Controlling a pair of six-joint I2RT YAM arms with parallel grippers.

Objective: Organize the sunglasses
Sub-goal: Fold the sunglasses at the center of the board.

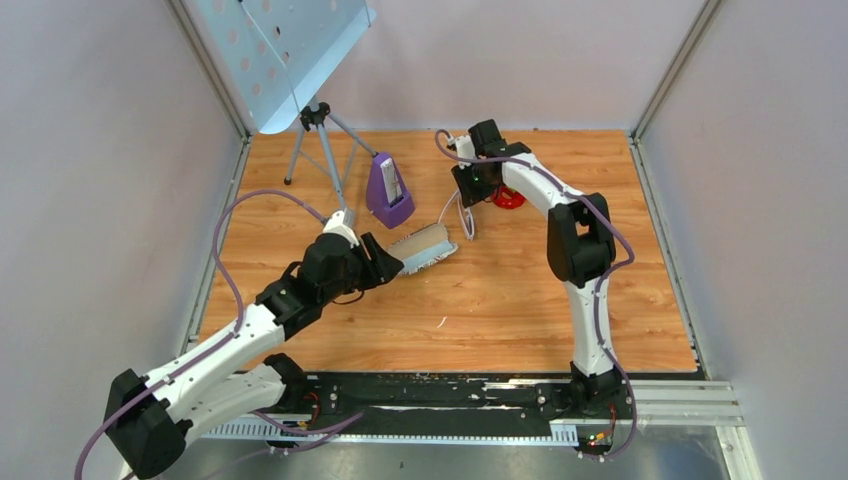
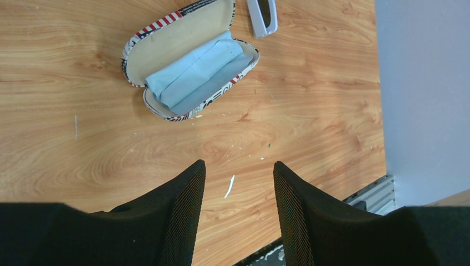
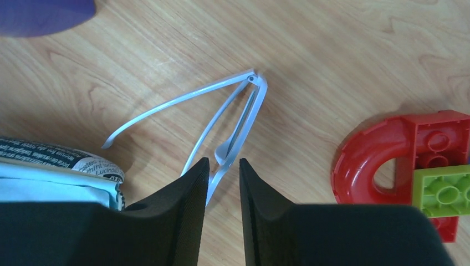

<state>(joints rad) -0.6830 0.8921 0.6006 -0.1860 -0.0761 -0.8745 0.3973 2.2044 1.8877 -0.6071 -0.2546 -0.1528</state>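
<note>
Top view: on the desk (image 1: 520,290) the left pincer (image 1: 395,262) sits by the open case (image 1: 425,247); the right pincer (image 1: 470,195) hangs over the sunglasses (image 1: 466,218), near a red block (image 1: 508,197)

Left wrist: fingers (image 2: 188,188) apart, nothing between

Right wrist: fingers (image 3: 194,183) narrowly apart around the sunglasses' frame; gripped or not, I cannot tell

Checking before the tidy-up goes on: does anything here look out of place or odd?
The sunglasses are outside the open case, with one arm splayed wide and the other only partly folded. A blue cloth already lies folded flat inside the case.
</note>
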